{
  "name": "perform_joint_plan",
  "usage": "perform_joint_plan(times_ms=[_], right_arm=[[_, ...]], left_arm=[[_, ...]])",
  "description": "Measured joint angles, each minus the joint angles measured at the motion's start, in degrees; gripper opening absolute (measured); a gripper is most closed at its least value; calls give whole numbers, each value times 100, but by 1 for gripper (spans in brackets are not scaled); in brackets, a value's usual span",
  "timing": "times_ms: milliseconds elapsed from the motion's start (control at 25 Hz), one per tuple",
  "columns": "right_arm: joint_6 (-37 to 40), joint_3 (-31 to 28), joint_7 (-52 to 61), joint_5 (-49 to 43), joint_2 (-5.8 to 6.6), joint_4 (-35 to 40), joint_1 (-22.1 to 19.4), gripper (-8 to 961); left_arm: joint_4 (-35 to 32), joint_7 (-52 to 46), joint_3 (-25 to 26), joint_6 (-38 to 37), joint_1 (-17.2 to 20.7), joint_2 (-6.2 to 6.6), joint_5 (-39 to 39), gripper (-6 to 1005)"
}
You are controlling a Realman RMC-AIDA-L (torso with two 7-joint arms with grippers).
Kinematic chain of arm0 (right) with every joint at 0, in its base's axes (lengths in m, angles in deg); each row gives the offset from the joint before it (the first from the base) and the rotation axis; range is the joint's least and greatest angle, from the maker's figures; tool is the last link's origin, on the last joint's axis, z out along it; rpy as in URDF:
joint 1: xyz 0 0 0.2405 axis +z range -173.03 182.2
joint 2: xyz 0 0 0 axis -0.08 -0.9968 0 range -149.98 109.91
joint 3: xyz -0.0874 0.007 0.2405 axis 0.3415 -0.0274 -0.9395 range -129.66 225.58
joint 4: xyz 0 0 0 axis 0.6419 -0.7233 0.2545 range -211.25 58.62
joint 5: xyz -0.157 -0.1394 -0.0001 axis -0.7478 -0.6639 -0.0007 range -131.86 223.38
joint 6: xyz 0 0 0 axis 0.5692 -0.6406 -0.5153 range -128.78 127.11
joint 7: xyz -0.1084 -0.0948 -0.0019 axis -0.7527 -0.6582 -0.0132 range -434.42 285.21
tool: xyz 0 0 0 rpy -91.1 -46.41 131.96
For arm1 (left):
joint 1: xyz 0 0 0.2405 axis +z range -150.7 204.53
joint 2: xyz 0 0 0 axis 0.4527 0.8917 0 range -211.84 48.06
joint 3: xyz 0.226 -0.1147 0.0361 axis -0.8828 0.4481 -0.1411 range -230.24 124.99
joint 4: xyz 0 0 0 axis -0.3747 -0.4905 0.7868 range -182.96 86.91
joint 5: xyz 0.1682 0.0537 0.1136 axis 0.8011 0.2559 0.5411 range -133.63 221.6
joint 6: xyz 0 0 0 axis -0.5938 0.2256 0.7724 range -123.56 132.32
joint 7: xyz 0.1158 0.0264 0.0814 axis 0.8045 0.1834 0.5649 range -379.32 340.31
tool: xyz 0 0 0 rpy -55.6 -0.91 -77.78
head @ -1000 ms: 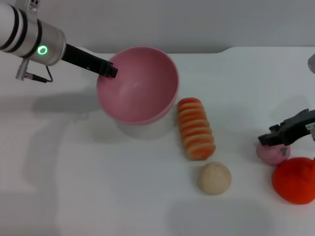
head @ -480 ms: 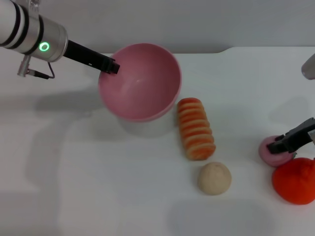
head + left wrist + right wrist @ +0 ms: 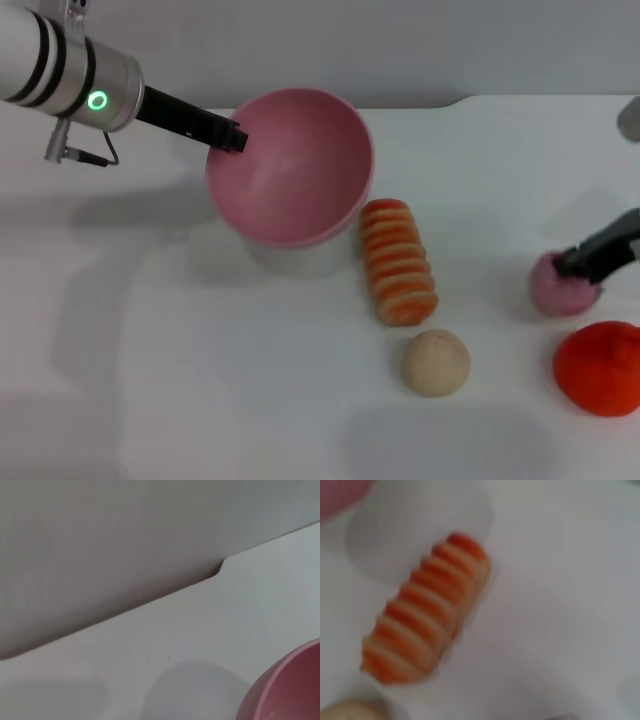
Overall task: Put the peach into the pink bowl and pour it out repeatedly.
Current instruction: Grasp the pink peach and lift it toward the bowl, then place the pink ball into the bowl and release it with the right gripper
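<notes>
1. Now, operator, your left gripper (image 3: 232, 137) is clamped on the far-left rim of the round, deep, glossy pink plastic bowl (image 3: 290, 165), its dark fingers reaching in from the silver arm at far left.

2. You have the pink bowl raised and tilted, its mouth facing up and toward the near side, with a soft shadow on the white table (image 3: 200, 380) beneath it; nothing lies inside it.

3. From your left wrist view, only a curved edge of the pink bowl (image 3: 290, 690) shows against the table and the grey wall behind.

4. At the right edge, your right gripper (image 3: 585, 262) sits on top of the small round pale pink-mauve soft toy peach (image 3: 562, 288); whether its fingers have closed on the peach cannot be told.

5. Your peach rests on the table well to the right of the pink bowl, just on the far side of the larger orange-red toy fruit (image 3: 600, 366), with a narrow gap between them.

6. Between bowl and peach lies the ridged orange-and-cream toy bread loaf (image 3: 397, 261), lengthwise from far to near, its far end close beside the bowl.

7. Near the loaf's near end sits the round beige ball (image 3: 436, 362).

8. Your right wrist view takes in the loaf (image 3: 425, 610), blurred, and a sliver of the ball (image 3: 350, 711).
</notes>
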Motion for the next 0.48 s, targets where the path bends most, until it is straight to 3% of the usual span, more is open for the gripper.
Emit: perform_joint_plan(times_ms=[160, 480], right_arm=[[91, -10, 13, 575, -9, 887, -79, 28], [372, 155, 110, 2025, -32, 2618, 32, 28]], left_arm=[[-90, -41, 14, -23, 110, -53, -3, 43], [-104, 1, 15, -259, 169, -140, -27, 43]])
